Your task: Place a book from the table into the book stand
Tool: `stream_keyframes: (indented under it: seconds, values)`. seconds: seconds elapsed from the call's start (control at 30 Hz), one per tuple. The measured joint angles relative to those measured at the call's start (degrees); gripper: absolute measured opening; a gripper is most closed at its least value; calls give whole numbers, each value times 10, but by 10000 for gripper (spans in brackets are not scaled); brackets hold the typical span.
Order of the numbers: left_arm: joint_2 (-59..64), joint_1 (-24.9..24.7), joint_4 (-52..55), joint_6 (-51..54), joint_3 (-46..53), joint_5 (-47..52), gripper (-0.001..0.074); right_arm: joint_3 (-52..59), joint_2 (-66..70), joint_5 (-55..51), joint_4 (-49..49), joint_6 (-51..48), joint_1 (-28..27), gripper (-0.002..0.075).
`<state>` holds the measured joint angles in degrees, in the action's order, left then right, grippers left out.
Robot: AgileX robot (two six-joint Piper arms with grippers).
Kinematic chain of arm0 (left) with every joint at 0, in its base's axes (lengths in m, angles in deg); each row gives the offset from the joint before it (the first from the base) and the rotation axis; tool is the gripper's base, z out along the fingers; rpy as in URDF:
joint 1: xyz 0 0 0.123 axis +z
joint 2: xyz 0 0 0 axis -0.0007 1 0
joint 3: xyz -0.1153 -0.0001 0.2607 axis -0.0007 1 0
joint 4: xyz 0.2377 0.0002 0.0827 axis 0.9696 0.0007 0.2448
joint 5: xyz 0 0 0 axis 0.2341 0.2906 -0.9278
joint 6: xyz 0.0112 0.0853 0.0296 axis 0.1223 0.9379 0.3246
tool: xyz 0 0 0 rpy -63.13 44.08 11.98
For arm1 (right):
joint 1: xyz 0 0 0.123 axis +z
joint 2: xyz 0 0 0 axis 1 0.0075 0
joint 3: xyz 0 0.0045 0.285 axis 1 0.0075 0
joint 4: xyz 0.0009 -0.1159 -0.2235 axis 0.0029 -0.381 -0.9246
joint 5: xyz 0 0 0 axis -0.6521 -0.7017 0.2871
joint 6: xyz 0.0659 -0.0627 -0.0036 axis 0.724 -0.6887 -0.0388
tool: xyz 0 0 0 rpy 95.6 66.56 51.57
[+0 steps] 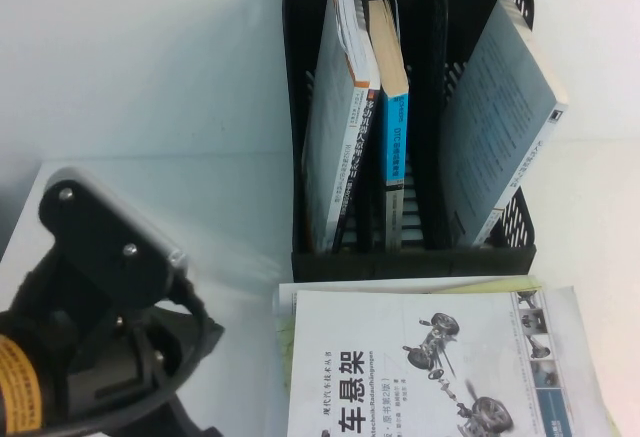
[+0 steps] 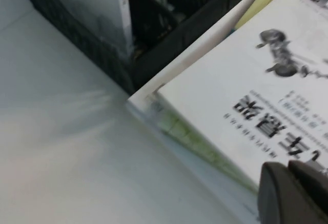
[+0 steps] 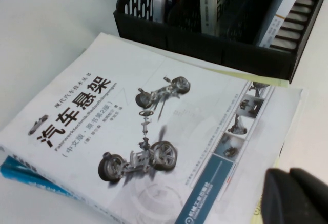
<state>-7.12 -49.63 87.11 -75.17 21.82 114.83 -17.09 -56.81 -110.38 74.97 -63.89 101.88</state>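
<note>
The black book stand [image 1: 410,260] stands at the back of the white table [image 1: 230,217], with one book upright or leaning in each of its three slots. In front of it lies a white book with a car-suspension picture [image 1: 400,367] on top of a small stack. My left gripper [image 2: 294,193] is shut and empty, hovering over the table just left of that book [image 2: 246,80]. My left arm [image 1: 100,337] fills the lower left of the high view. My right gripper [image 3: 297,196] is shut with nothing in it, over the book's [image 3: 143,121] right edge.
Under the top book lie a yellow-green book [image 1: 500,284] and a blue one [image 3: 20,175]. In the stand are a grey-white book [image 1: 335,137], a blue-spined book [image 1: 392,127] and a grey book [image 1: 500,127] leaning right. Bare table lies to the stand's left.
</note>
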Motion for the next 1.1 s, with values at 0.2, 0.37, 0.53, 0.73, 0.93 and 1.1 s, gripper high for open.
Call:
stream_keyframes:
  seconds: [0.2,0.37,0.53,0.73,0.93,1.1]
  values:
    - [-105,156,21,-40,114,-68,-2,0,0,-1,0,0,0,-3]
    - [-255,289,41,-52,249,-179,-2,0,0,-1,0,0,0,-3]
    - [-413,386,42,-91,365,-200,-2,0,0,-2,0,0,0,-3]
    - [-515,472,26,-148,461,-202,-2,0,0,-3,0,0,0,-3]
    - [-517,482,-18,-174,468,-175,-2,0,0,-4,0,0,0,-3]
    - [-517,482,-22,-172,467,-174,-2,0,0,-14,0,0,0,-3]
